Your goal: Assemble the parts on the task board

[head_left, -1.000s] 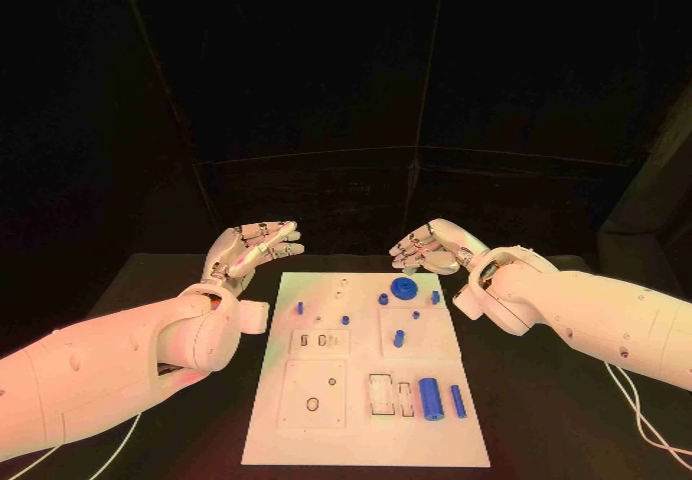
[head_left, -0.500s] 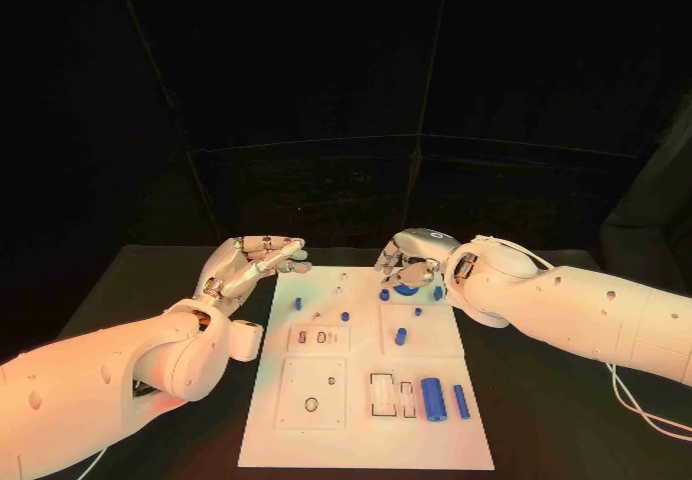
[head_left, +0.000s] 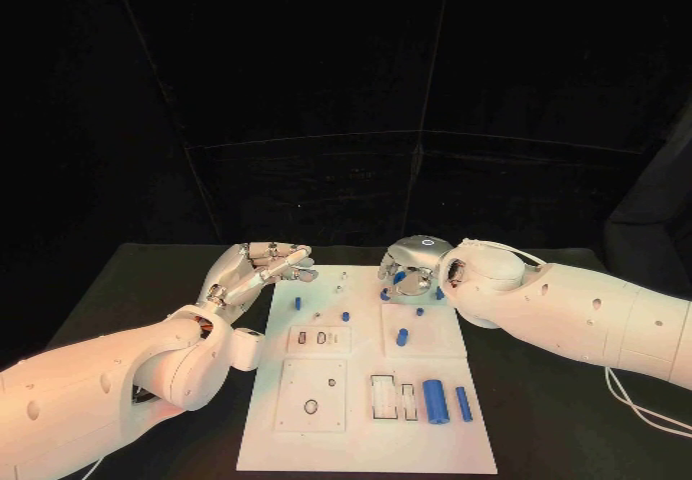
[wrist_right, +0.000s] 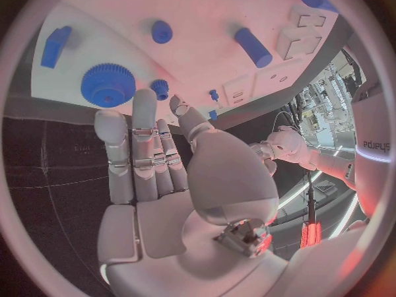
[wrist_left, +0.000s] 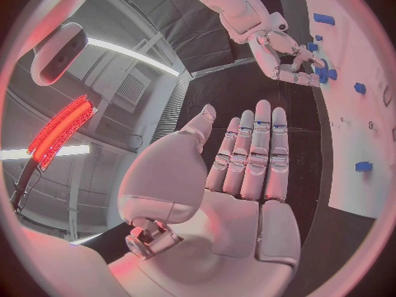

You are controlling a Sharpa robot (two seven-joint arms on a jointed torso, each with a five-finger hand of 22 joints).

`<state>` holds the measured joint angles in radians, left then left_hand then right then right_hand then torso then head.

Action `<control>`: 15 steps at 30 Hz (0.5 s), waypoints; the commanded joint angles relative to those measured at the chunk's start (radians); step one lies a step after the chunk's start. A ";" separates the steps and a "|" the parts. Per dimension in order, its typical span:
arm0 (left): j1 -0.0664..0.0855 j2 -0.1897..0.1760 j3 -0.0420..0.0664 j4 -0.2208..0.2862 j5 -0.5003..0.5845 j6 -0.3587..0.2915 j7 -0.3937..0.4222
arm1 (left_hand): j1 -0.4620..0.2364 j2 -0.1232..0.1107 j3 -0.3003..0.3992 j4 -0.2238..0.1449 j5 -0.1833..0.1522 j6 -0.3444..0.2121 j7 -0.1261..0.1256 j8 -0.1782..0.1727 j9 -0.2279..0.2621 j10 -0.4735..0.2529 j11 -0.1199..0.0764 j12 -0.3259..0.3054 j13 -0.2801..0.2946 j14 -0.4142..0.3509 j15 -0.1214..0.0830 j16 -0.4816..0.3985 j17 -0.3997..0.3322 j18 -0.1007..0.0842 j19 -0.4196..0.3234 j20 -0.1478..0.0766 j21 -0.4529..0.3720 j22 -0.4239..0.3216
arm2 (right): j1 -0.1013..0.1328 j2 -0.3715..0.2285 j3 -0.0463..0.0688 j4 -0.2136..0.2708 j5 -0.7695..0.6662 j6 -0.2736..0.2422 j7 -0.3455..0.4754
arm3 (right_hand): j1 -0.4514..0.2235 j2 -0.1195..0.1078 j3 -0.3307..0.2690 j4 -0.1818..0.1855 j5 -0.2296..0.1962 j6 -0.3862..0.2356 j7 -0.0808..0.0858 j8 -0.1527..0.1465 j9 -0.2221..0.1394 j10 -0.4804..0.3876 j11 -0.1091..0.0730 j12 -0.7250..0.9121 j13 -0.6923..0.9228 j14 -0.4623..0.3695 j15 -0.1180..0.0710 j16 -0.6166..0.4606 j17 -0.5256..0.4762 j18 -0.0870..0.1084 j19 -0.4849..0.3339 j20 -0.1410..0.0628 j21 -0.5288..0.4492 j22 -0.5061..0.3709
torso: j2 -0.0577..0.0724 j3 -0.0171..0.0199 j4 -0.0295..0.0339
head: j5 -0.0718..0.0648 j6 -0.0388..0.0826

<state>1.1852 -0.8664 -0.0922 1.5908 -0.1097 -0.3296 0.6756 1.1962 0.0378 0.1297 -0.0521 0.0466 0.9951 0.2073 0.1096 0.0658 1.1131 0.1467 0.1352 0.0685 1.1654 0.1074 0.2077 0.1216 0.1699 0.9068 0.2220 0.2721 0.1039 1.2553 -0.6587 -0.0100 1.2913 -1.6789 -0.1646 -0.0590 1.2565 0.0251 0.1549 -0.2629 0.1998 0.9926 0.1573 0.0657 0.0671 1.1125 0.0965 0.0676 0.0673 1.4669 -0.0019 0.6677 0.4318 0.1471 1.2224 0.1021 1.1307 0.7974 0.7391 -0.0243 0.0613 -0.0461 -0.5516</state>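
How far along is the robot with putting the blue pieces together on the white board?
Early, it seems. Small blue pegs already stand in the white board; I cannot tell who placed them. In hand: the right hand hovers open over the blue gear. Left: the blue cylinders lying near the front, while the left hand holds nothing.

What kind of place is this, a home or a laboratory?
Most likely a robotics laboratory or test cell. A white task board with small blue parts lies on a black table inside dark curtains, and two white arms with silver hands, left hand and right hand, work over it.
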 commanded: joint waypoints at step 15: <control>0.001 0.002 0.000 0.004 0.005 0.034 -0.002 | -0.007 -0.002 -0.007 0.001 0.003 -0.004 0.009 -0.008 -0.001 -0.004 0.008 -0.007 -0.001 0.005 0.000 -0.010 0.001 0.014 0.005 0.003 -0.008 -0.004 | 0.003 0.031 0.001 -0.032 -0.039 0.074 -0.002 | 0.018 0.025 0.058 0.017 -0.065 0.038 -0.002 0.012 0.003 0.025 -0.006 0.023 0.001 0.001 0.001 0.109 0.082 -0.032 0.040 0.003 0.110 0.146 | 0.012 0.0037 0.0046 | 0.002 -0.005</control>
<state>1.1855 -0.8654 -0.0927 1.5932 -0.1070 -0.3149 0.6708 1.1962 0.0379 0.1287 -0.0511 0.0466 0.9915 0.2108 0.1047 0.0659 1.1095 0.1503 0.1316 0.0685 1.1653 0.1074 0.2043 0.1215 0.1698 0.9068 0.2220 0.2674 0.1017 1.2554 -0.6289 -0.0102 1.2603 -1.7086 -0.1118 -0.0651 1.2753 0.0439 0.2081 -0.2465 0.1373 1.0235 0.1538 0.0737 0.0698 1.1311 0.0894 0.0876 0.0691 1.4668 -0.0019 0.7701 0.5065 0.1315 1.2558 0.1054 1.2366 0.9380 0.7499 -0.0207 0.0654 -0.0442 -0.5551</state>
